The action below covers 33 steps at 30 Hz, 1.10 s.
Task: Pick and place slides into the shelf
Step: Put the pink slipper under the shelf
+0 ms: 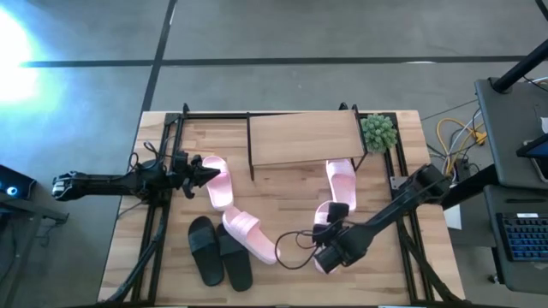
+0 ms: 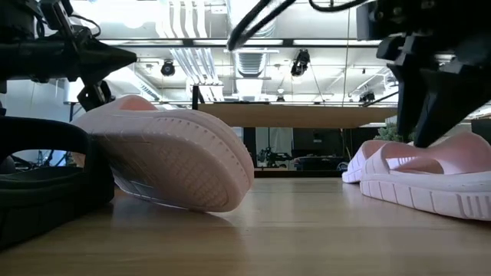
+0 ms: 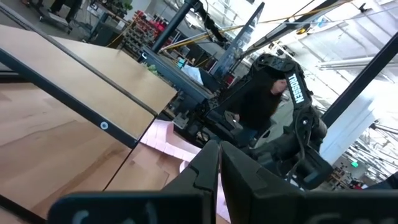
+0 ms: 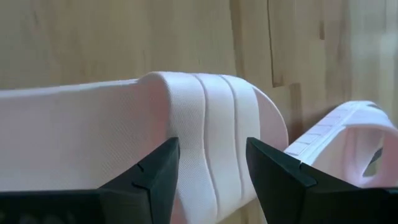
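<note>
My right gripper [image 4: 211, 165] is open and lowered from above onto a pale pink slide [image 1: 325, 211] at the table's right-middle, one finger on each side of its ridged strap [image 4: 211, 106]. My left gripper [image 1: 212, 174] is shut and hovers level at the table's left, its tip over another pink slide [image 1: 219, 186]. A third pink slide [image 1: 341, 180] lies by the shelf's right leg. A fourth [image 2: 169, 161] sits tilted with its sole showing, beside the black pair [image 1: 218, 250]. The shelf [image 1: 304, 137] stands at the far middle. My right gripper comes down from above with its fingers [image 4: 155, 171] standing across the strap of the pink slide, which lies flat on the table [image 2: 430, 180]. Whether the fingers touch the strap I cannot tell.
A small green plant [image 1: 378, 131] stands at the shelf's right end. Black rails [image 1: 163, 205] run along the table's left and right sides. A cable loops [image 1: 295, 248] above the table near my right gripper. Bare wood shows under the shelf and at the near right corner.
</note>
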Motion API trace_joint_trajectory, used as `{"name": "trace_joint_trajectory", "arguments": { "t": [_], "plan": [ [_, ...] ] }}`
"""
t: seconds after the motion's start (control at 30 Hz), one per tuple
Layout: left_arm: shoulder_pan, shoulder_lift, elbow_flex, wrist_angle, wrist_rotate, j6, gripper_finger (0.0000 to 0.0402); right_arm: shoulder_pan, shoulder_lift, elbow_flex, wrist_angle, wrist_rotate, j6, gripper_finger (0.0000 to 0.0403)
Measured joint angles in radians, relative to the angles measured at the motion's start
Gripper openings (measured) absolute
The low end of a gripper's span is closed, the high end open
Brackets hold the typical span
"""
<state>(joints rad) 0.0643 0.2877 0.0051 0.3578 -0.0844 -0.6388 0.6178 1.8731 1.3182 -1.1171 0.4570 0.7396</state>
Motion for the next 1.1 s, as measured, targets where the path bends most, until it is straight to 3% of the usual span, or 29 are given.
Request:
{"name": "trace_joint_trajectory", "arguments": {
  "t": [0.47,0.87,1.0,1.1],
  "plan": [
    [0.0,0.0,0.0,-0.001,0.001,0.0,0.0002,0.033,-0.022,0.043,0.002,-0.007,0.02,0.018],
    [0.0,-0.001,0.0,-0.001,0.002,0.0,0.0002,0.016,0.028,-0.022,0.004,0.098,0.02,0.0177],
    [0.0,-0.001,0.0,-0.001,0.002,0.0,0.0002,0.001,0.056,-0.024,0.011,0.085,0.045,0.0151],
    [0.0,-0.002,0.0,-0.001,0.002,0.0,0.0002,-0.004,0.073,-0.024,0.018,0.078,0.064,0.0108]
  ]
}}
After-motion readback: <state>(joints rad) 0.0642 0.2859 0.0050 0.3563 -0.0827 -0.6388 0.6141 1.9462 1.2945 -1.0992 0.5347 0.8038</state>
